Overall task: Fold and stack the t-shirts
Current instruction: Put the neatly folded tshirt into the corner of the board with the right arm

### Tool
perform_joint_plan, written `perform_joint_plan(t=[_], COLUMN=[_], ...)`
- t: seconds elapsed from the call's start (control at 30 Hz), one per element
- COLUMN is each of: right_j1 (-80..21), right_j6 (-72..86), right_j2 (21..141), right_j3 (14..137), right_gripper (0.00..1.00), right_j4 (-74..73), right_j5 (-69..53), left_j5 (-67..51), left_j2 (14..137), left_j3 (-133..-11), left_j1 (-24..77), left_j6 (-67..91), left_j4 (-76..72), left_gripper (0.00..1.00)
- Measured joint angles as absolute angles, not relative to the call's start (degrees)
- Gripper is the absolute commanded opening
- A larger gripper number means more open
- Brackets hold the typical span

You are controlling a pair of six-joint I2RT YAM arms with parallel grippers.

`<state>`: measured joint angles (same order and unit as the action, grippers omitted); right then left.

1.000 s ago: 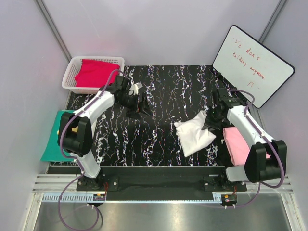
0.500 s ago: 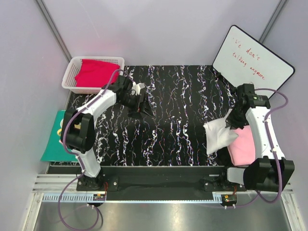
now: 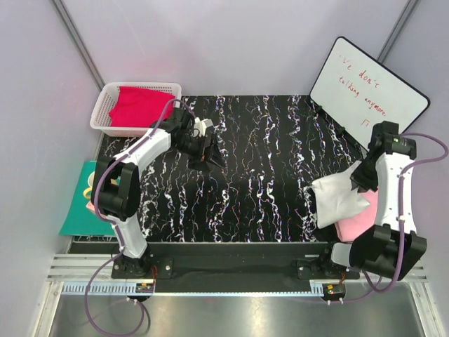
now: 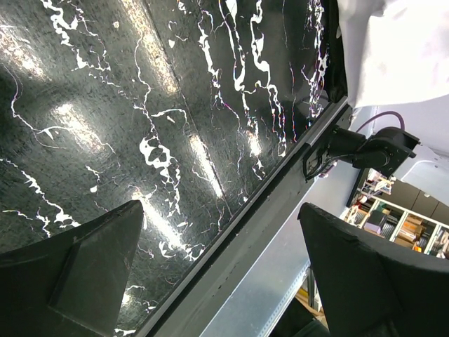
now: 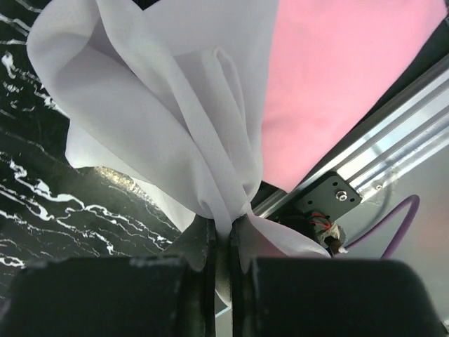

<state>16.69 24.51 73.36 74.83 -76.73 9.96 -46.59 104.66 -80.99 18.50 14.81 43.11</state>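
My right gripper (image 3: 359, 181) is shut on the folded white t-shirt (image 3: 337, 200) and holds it in the air over the pale pink t-shirt (image 3: 365, 217) at the table's right edge. In the right wrist view the white cloth (image 5: 168, 105) hangs bunched from my shut gripper (image 5: 223, 235), with the pink shirt (image 5: 337, 77) flat beneath. The crimson red t-shirt (image 3: 139, 105) lies in the white basket (image 3: 102, 105) at the back left. My left gripper (image 3: 208, 156) is open and empty above the table's left half; its wrist view shows spread fingers (image 4: 77, 267) and the white shirt (image 4: 400, 49) far off.
A whiteboard (image 3: 368, 95) with red writing leans at the back right. A teal-green mat (image 3: 76, 200) lies on the table's front left corner. The table top (image 3: 252, 161) is black marble-patterned. The metal rail (image 3: 231, 288) runs along the front.
My right gripper has carried the white t-shirt from the table's middle right over to above the pink shirt. My left gripper has barely moved.
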Motion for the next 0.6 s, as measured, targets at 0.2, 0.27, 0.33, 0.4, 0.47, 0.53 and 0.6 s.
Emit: perform_joint_plan(t=[0.2,0.27,0.33,0.4,0.47,0.53,0.6], right_j1=[24.8,28.6,32.2,34.6,35.8,36.5,37.3], right_j6=[22.1,20.9,19.9,19.2,18.7,18.3,18.0], right_j2=[78.6,80.2,81.1,81.7,81.9,82.3,82.8], right_j3=[77.0,77.3,77.4,77.4,77.4,77.3,76.8], right_gripper=[0.0,0.0,0.0,0.0,0.0,0.0,0.0], right_j4=[-76.8,-76.7,-76.6,-76.6,-76.5,-76.2,-75.4], right_j5=[9.5,7.8,6.2,5.1,3.9,3.0,2.3], left_j5=[-46.8,-47.0,-47.0,-47.0,-47.0,-47.1,-47.2], left_j2=[104.8,104.8,104.8,104.8,104.8,104.8,104.8], left_j3=[-81.0,-81.0,-81.0,-81.0,-81.0,-81.0,-81.0], left_j1=[18.5,18.5,18.5,18.5,18.5,18.5,18.5], left_j6=[14.8,14.8,14.8,14.8,14.8,14.8,14.8], left_j4=[43.2,43.2,43.2,43.2,43.2,43.2,43.2], left_gripper=[0.99,0.99,0.99,0.99,0.99,0.99,0.99])
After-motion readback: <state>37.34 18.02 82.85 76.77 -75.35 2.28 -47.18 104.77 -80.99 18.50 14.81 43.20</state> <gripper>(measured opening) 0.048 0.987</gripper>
